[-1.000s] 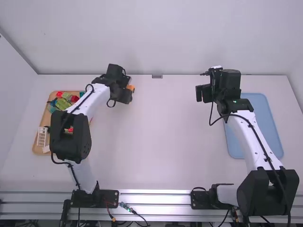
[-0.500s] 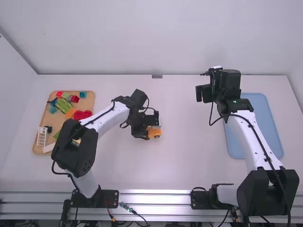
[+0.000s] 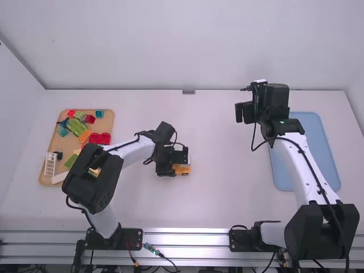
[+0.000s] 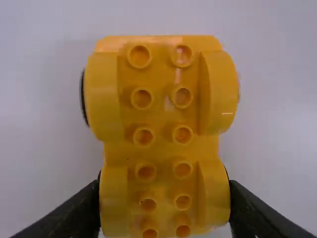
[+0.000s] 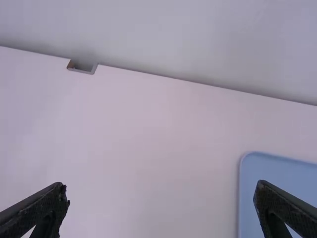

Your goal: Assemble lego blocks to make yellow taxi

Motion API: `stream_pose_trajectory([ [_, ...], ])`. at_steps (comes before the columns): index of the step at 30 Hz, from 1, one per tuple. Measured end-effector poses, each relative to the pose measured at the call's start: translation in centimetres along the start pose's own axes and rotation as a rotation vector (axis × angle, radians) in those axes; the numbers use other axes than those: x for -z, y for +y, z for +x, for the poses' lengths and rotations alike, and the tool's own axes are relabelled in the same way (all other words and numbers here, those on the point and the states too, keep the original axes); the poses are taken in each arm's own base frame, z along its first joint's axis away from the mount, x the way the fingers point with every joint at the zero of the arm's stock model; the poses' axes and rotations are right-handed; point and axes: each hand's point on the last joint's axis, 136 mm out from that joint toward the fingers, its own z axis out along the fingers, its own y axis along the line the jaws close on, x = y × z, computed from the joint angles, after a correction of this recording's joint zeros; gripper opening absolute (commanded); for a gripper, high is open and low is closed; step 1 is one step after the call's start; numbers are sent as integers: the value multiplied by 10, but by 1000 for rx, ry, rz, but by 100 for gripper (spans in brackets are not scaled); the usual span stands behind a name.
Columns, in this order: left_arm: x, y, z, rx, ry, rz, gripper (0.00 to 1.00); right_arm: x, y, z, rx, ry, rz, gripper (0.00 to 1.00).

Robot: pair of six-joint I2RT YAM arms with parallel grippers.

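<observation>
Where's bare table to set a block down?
Between the yellow car base and the right arm, and back to the wall. The blue tray looks free too. Crowded: the wooden tray of blocks.

Blocks point(image 3: 100, 139) in left tray point(image 3: 64, 143); car base point(image 3: 182, 170) between it and right tray point(image 3: 319, 145).

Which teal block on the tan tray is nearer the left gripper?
The teal block in the far-right corner of the tray; the other sits near its left edge.
</observation>
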Motion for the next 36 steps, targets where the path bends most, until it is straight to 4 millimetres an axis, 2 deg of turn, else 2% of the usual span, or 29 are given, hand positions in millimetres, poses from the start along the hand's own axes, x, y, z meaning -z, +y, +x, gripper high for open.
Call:
stream_pose_trajectory([
  [2,0,1,-1,10,-4,-6,79,0,0,0,2,0,0,99],
  [4,0,2,-1,19,-4,-7,89,0,0,0,3,0,0,99],
  [5,0,2,-1,21,-4,-6,99,0,0,0,2,0,0,99],
  [10,0,1,1,31,5,-7,99,0,0,0,3,0,0,99],
  [14,8,-7,5,48,42,32,99,0,0,0,0,0,0,99],
  [16,25,-6,-1,35,44,31,99,0,0,0,3,0,0,99],
  [18,56,2,-14,2,24,-8,99,0,0,0,0,0,0,99],
  [19,60,4,-16,-4,19,-16,99,0,0,0,0,0,0,99],
  [21,101,22,-32,-31,-43,-131,99,0,0,0,0,0,0,99],
  [24,138,48,-32,17,-95,-277,99,0,0,0,-1,1,0,99],
  [25,155,64,-22,79,-108,-350,99,0,0,0,0,1,-1,100],
  [27,174,89,-1,195,-119,-448,99,0,0,0,0,1,0,99],
  [28,177,94,4,223,-121,-468,99,0,0,0,0,0,0,99],
  [29,187,108,20,298,-125,-517,99,0,0,0,1,1,1,99],
  [30,200,124,43,413,-133,-582,99,0,0,0,-2,1,0,99],
  [32,217,141,73,554,-150,-661,99,0,0,0,-2,0,-1,99],
  [34,241,158,125,772,-171,-763,99,0,0,0,-2,2,0,99],
  [36,248,162,154,888,-178,-798,99,0,0,0,-2,1,0,99],
])
